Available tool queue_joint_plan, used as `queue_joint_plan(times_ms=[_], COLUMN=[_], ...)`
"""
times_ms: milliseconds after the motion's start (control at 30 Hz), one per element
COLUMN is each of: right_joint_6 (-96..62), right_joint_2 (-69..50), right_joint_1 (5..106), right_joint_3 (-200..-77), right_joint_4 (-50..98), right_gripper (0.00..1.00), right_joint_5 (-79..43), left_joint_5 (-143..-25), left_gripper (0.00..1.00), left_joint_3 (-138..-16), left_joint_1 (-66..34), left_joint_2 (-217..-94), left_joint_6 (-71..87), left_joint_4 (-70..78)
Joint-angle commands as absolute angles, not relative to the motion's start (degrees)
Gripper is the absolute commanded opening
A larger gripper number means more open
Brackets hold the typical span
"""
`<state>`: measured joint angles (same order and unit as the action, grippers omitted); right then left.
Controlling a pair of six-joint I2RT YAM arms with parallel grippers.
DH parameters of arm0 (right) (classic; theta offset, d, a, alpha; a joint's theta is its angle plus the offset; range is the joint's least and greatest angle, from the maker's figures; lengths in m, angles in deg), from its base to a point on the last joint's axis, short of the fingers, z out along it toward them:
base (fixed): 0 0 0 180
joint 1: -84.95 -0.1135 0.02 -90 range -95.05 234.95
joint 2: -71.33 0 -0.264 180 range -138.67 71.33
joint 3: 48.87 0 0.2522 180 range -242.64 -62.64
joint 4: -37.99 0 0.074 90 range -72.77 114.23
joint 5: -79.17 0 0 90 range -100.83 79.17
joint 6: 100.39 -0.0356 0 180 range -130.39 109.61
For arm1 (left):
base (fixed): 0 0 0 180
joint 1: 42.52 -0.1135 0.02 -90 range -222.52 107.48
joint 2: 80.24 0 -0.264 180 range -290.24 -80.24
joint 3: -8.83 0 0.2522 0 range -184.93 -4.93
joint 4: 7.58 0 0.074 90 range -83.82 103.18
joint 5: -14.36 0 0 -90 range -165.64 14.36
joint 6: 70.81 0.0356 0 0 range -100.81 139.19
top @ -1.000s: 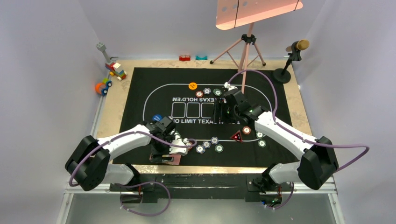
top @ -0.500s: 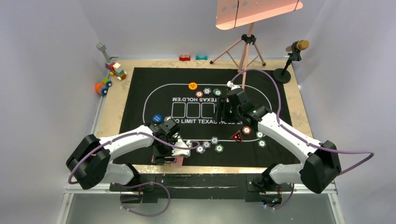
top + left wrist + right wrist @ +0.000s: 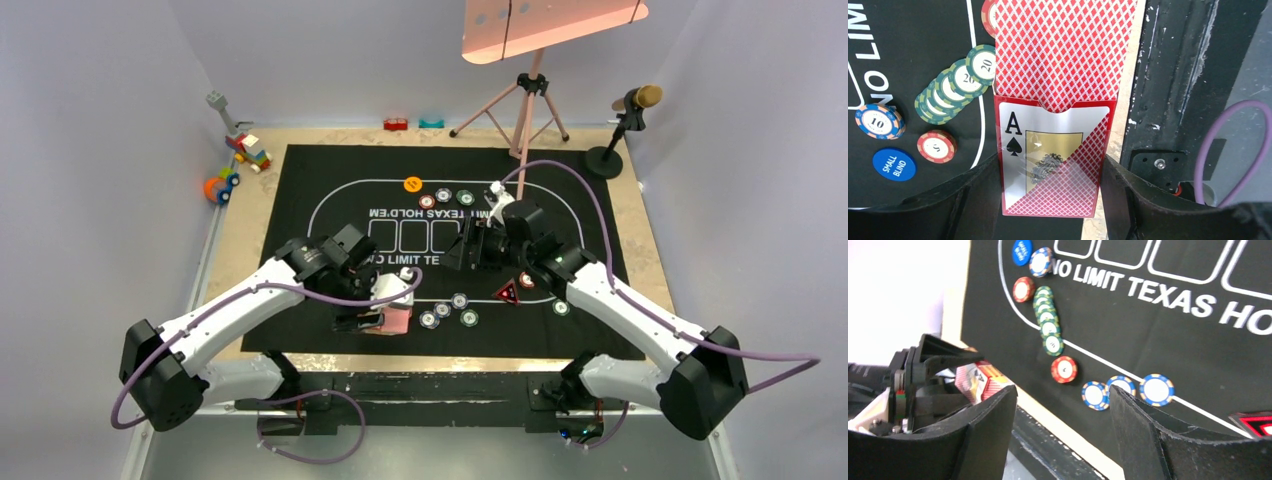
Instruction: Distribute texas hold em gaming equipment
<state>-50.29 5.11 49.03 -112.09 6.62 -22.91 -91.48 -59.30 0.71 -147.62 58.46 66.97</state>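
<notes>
My left gripper (image 3: pixel 383 318) is shut on a pink-backed card deck (image 3: pixel 398 320) in its ace-of-spades box (image 3: pixel 1053 165), held over the mat's near edge. Cards (image 3: pixel 1063 50) stick out of the box. My right gripper (image 3: pixel 468 250) is open and empty (image 3: pixel 1063 440), above the mat's middle and facing the deck (image 3: pixel 979 380). Green chips (image 3: pixel 955 82), a blue chip (image 3: pixel 879 121), a red chip (image 3: pixel 936 146) and the blue button (image 3: pixel 893 164) lie beyond the deck. The orange button (image 3: pixel 412 184), far chips (image 3: pixel 443 196), near chips (image 3: pixel 443 310) and the red triangular marker (image 3: pixel 508 292) lie on the mat.
The black printed mat (image 3: pixel 300 190) covers the tabletop. Toy blocks (image 3: pixel 248 150) and a toy car (image 3: pixel 220 185) sit at the far left. A pink tripod (image 3: pixel 525 100) and a microphone (image 3: pixel 630 110) stand at the far right. The black base rail (image 3: pixel 1173 75) runs beside the deck.
My left gripper has lifted the deck and carried it right and slightly forward. My right gripper has swung left and nearer, toward the deck.
</notes>
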Motion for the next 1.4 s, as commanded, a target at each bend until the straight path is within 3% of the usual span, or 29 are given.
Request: queue_joint_plan(times_ms=[0,333,633,1200,1367], right_joint_6=[-55.3,-64.1,-65.0,-69.2,-70.3], right_joint_2=[8.1,6.1,0.1,-8.2,-10.3], right_joint_1=[49.4,49.2,48.0,46.0,45.3], right_joint_3=[-107.8,-102.2,-105.4,-108.8,-109.9], right_joint_4=[18.0,39.1,43.0,52.0,52.8], right_gripper=[0.73,0.82,0.85,0.86,0.80], right_joint_5=[-33.4,-45.5,-47.1,-49.5,-49.7], left_joint_5=[-94.5,-93.2,-92.5,-91.6,-91.4], left_gripper=[0.02,0.00,0.00,0.00,0.00], left_joint_3=[-64.3,-74.6,-81.6,-87.2,-88.5], left_joint_1=[-0.9,-3.0,-3.8,-4.0,-4.2], left_joint_2=[-146.7,-150.3,-153.7,-157.4,-158.0], left_joint_6=[56.3,52.6,50.0,47.6,46.7], left_joint_4=[70.8,72.1,72.1,71.0,70.5])
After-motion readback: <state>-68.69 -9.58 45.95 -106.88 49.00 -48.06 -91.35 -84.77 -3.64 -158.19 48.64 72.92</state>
